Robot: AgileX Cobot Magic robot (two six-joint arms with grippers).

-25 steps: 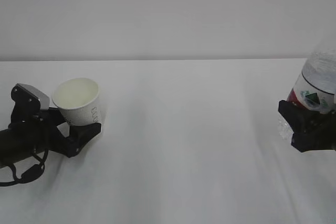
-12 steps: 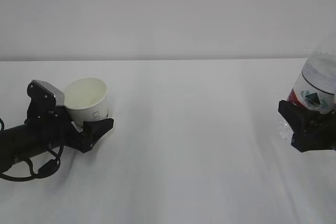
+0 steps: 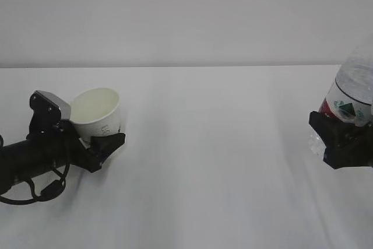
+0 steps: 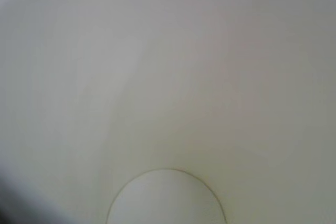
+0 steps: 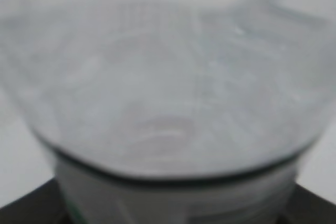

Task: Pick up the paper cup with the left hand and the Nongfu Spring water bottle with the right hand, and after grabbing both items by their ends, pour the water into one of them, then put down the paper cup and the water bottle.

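The white paper cup [image 3: 98, 111] is at the left, tilted with its mouth facing up and left. My left gripper [image 3: 108, 130] lies low along the table with its fingers on either side of the cup's lower part, shut on it. The left wrist view is filled by the cup's empty inside [image 4: 168, 77]. At the right edge my right gripper [image 3: 341, 139] is shut on the Nongfu Spring water bottle [image 3: 353, 88] at its red label. The bottle [image 5: 168, 93] is a blur across the right wrist view. Water cannot be made out.
The white table [image 3: 221, 161] runs back to a plain pale wall. The bottle's upper part is cut off by the right edge of the exterior view.
My left gripper slid right along the table with the cup between its fingers, then settled. The fingers have drawn in on the cup. The right gripper and bottle have not moved.
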